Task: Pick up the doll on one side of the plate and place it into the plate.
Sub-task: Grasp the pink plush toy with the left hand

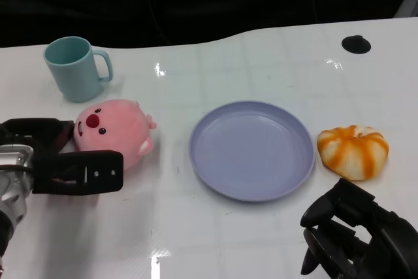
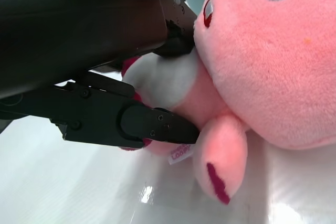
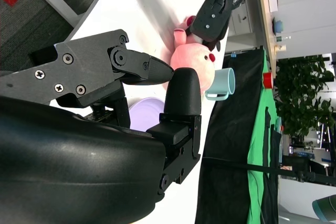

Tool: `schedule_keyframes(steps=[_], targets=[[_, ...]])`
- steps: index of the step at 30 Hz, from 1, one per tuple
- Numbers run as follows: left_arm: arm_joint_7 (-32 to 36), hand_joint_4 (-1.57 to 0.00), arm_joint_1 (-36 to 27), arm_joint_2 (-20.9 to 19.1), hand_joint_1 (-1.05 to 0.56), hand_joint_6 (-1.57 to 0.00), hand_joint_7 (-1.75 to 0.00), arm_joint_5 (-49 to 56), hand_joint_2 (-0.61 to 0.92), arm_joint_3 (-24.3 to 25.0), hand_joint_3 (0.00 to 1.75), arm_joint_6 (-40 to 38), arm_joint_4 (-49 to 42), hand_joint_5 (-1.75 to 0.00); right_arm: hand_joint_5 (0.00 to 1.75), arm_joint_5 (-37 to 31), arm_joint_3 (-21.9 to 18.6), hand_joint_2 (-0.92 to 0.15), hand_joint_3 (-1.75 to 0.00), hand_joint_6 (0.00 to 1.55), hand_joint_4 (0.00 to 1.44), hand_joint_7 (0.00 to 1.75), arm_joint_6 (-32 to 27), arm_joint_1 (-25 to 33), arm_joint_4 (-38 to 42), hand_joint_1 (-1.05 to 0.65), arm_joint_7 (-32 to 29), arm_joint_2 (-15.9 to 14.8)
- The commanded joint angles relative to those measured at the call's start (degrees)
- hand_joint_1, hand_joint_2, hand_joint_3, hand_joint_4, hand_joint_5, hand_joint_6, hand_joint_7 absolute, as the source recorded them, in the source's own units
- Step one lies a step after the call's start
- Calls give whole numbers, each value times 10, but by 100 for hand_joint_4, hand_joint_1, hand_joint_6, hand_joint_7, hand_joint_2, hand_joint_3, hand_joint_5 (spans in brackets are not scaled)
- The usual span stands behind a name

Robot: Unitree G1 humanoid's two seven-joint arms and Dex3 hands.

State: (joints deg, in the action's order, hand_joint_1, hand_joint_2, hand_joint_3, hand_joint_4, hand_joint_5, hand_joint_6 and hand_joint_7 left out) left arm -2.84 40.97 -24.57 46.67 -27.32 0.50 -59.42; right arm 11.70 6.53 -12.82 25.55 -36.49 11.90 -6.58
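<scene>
Left hand (image 1: 62, 161) at the lower left of the head view, fingers spread around the pink doll (image 1: 114, 132): one long finger along the doll's near side, another behind its far side. Closer in the left wrist view: a black finger (image 2: 157, 127) pressed into the doll's (image 2: 262, 77) white belly, a second black part touching beside its mouth, so closing on the plush from two sides. Doll sitting on the white table (image 1: 261, 240), left of centre, beside the lavender plate (image 1: 251, 149) and apart from it, not in it. Teal mug (image 1: 75, 68) upright at the upper left, just behind the doll. Orange-and-white striped bun toy (image 1: 353, 151) right of the plate. Right hand (image 1: 356, 236) low at the lower right corner, fingers curled loosely with nothing between them, clear of plate and bun. Right wrist view turned on its side: doll (image 3: 197, 59), mug (image 3: 223, 85), a slice of plate (image 3: 144, 116), left hand (image 3: 212, 11) against the doll. Small label only in the left wrist view, under the doll.
</scene>
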Motion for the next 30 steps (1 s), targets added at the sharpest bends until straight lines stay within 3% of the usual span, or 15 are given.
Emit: schedule_keyframes(steps=[1,7,9,11,13,14,16,17,18,19,21,23,30], targets=[[22,-87,-26,8,-32,-104,-7,-3,92,-19,14,26,-56,-73,174,6,-3,-92,-55,45,57,161,-3,3,-10,-35,0,-5],[67,-80,-30,10,-30,-125,-5,-22,89,-22,2,59,-88,-128,174,6,-4,-92,-55,45,57,161,-6,3,-10,-35,-1,-4],[88,-78,-33,10,-30,-126,-3,-25,91,-24,17,68,-89,-145,174,5,-5,-92,-55,45,57,161,-5,1,-9,-35,0,-6],[118,-72,-38,9,-30,-114,-1,-31,92,-21,30,82,-88,-147,173,5,-6,-92,-55,45,57,161,-3,1,-8,-35,1,-6],[143,-69,-41,10,-28,-115,-3,-41,92,-13,28,90,-83,-153,173,7,-7,-92,-55,45,57,160,-3,1,-7,-35,2,-6],[153,-67,-42,10,-27,-115,-23,-47,92,-8,26,93,-81,-163,173,7,-7,-92,-56,45,57,160,-3,1,-7,-35,2,-6],[176,-71,-45,13,-25,-77,-115,-63,92,5,22,94,-77,-172,173,8,-7,-92,-55,45,57,160,-3,1,-7,-35,2,-5],[182,-74,-45,13,-25,-65,-147,-67,92,7,21,94,-77,-174,173,8,-7,-92,-55,45,57,160,-3,1,-7,-35,2,-5],[188,-75,-48,17,-25,-60,-158,-90,92,27,21,95,-71,-174,174,8,-7,-92,-55,45,57,160,-2,0,-6,-35,3,-5],[191,-80,-50,20,-23,-63,-166,-113,91,47,31,98,-64,-174,173,6,-6,-92,-56,45,57,160,-1,0,-5,-35,3,-6],[200,-89,-57,21,-19,-71,-173,-144,73,74,70,109,-50,-175,173,4,-4,-92,-56,45,56,160,3,0,-2,-35,4,-5],[196,-92,-61,19,-18,-73,-174,-158,67,85,87,111,-36,-175,173,3,-2,-92,-56,45,56,160,2,1,-2,-35,3,-4],[144,-91,-64,13,-17,-71,-175,-198,70,120,78,89,29,-175,173,0,3,-92,-56,45,57,160,1,-4,7,-36,-3,3]])
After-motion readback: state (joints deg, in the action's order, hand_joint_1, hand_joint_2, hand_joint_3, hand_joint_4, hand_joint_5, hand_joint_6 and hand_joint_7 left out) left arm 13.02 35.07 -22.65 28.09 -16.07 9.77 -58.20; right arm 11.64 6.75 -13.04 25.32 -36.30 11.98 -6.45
